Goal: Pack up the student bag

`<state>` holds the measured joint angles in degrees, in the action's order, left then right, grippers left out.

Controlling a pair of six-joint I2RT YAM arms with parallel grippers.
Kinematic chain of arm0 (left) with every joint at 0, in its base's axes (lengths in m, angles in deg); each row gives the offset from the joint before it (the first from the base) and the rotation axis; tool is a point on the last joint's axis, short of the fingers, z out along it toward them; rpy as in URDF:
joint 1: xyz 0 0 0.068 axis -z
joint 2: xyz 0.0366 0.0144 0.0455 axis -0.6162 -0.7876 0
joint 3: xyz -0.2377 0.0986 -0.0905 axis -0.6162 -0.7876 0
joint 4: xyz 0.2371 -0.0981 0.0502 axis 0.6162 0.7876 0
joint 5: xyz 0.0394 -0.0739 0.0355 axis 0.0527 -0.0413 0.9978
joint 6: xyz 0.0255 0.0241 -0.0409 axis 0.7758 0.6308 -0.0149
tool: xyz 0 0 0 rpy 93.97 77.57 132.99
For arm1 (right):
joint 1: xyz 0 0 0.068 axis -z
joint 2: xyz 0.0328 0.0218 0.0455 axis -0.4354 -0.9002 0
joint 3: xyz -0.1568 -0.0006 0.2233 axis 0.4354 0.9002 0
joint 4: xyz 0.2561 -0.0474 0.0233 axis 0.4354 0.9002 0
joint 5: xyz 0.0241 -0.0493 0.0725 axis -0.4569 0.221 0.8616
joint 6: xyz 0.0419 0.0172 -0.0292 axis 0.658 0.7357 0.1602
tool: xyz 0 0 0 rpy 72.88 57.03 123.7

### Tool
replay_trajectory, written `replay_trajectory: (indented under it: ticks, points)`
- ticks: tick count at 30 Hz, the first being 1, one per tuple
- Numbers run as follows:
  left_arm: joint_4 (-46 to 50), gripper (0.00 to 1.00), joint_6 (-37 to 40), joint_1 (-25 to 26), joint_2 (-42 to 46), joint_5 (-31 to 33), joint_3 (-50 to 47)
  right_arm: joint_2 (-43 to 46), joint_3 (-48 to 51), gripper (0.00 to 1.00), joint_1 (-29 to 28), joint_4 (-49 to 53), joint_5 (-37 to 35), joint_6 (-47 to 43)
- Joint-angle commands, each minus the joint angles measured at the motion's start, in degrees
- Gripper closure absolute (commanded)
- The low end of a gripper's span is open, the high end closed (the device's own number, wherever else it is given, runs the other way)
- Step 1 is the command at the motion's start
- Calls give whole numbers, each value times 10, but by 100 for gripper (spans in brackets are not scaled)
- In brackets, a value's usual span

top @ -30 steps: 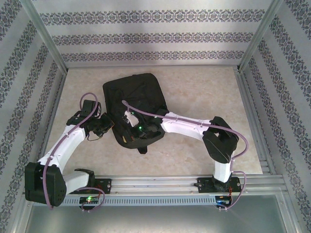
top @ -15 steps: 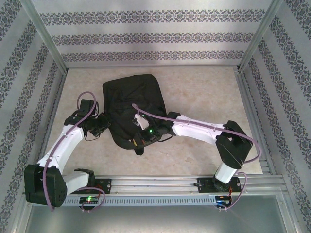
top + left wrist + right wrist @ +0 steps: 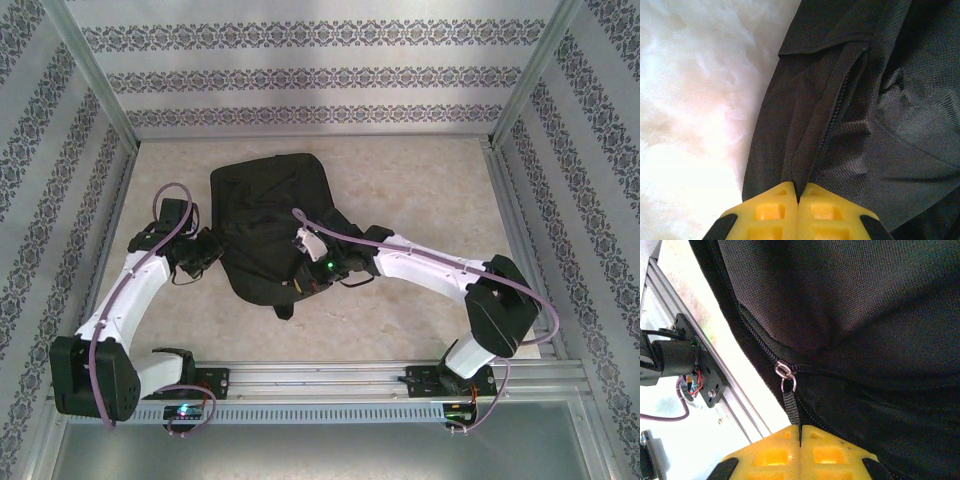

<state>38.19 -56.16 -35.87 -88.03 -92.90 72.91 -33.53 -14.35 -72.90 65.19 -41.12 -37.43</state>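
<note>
Item: student bag (image 3: 270,200), black soft fabric, lying flat at the middle of the pale tabletop (image 3: 420,180), both arms reaching in to its near half. Left: left end effector (image 3: 200,255) at the bag's left edge, yellow pads pressed together on a raised fold of fabric (image 3: 807,145) that runs alongside a zipper (image 3: 837,107); judged purpose, to anchor the cloth and keep the zipper line taut while the other arm works. Right: right end effector (image 3: 312,280) over the bag's near edge, pads pinching the zipper pull strap (image 3: 791,407), which hangs from a small metal ring on the slider (image 3: 784,371); judged purpose, to draw the slider along its track, the direction not readable. Views compared: the overhead camera gives the layout, bag between the arms and short of the rail (image 3: 320,372), but both grips are lost against the black cloth. The left wrist camera shows the pinched fold and bare tabletop beside it; the right wrist camera shows strap, ring and zipper teeth.
</note>
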Motion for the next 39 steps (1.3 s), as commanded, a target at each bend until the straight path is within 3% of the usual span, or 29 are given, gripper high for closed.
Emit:
replay_trajectory:
  ticks: [1,4,11,12,14,17,19,25,31,39]
  points:
    - [-19,100,24,-22,-25,59,52,7,2,100,-5,26,7,-3]
    - [-3,100,38,-22,-63,34,95,-38,-52,100,-35,24,9,-6]
    - [30,99,61,-22,-124,86,183,-152,-185,100,-69,-27,44,49]
    - [36,95,61,-22,-127,91,194,-164,-202,100,-70,-33,46,57]
    - [51,72,56,-23,-122,103,208,-192,-237,100,-71,-42,42,73]
    - [64,48,47,-23,-86,107,194,-212,-267,100,-70,-50,24,85]
    - [79,42,39,-23,-58,101,175,-219,-273,100,-70,-59,25,92]
    - [121,40,-46,-22,34,54,71,-231,-272,100,-70,-72,32,94]
    - [130,48,-98,-12,100,20,3,-224,-255,100,-70,-81,36,93]
    - [68,52,-112,0,85,-14,-41,-220,-239,100,-70,-89,42,96]
